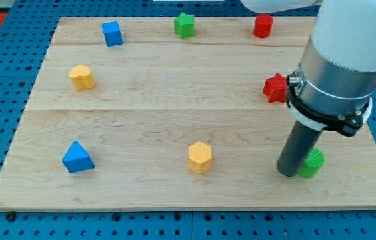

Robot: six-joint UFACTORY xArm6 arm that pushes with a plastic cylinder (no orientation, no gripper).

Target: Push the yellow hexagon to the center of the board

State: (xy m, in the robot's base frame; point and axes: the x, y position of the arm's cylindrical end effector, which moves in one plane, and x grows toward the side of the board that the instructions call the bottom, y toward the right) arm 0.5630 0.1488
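Your yellow hexagon [200,157] sits low on the bench [175,100], below center. The tool's just a rod, no jaws; my tip [288,172] rests beside the green block [313,163], well right of the hexagon, so no push lined up.

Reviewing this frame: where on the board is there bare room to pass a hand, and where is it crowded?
Bare: the wide middle, bordered by yellow block, red star, yellow hexagon; also between blue triangle and hexagon. Crowded: the view's lower right, where my tip stands touching or nearly touching the green block.
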